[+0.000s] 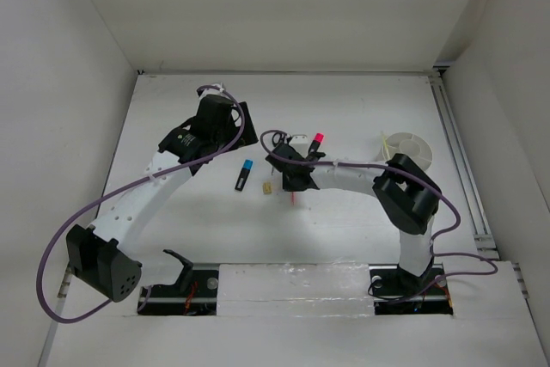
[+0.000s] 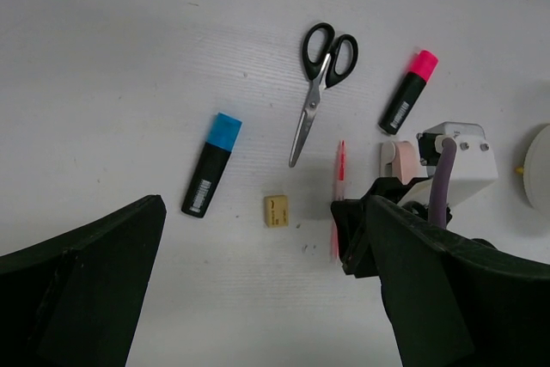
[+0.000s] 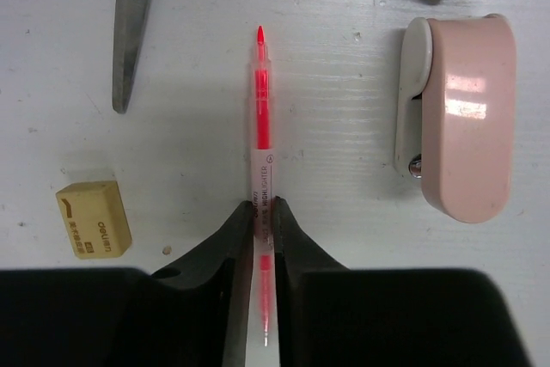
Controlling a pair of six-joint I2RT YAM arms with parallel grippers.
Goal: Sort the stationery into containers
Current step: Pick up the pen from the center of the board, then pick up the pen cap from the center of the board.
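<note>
Claws: my right claw (image 3: 263,209) clenches the thin red pen (image 3: 261,118); tan eraser (image 3: 94,219) lies to its left; left claw (image 2: 265,208) hangs released.

Bright, even light washes the white desk (image 1: 344,212); shadows are faint. Glare marks the pink stapler (image 3: 468,118) at 3 o'clock. The dark right end effector (image 3: 262,207) at 6 o'clock is soft-focused.

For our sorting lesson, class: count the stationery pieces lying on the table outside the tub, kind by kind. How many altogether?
markers: 2, the blue-capped marker and the pink-capped marker
scissors: 1
red pen: 1
tan eraser: 1
pink stapler-like item: 1
Total: 6
</note>
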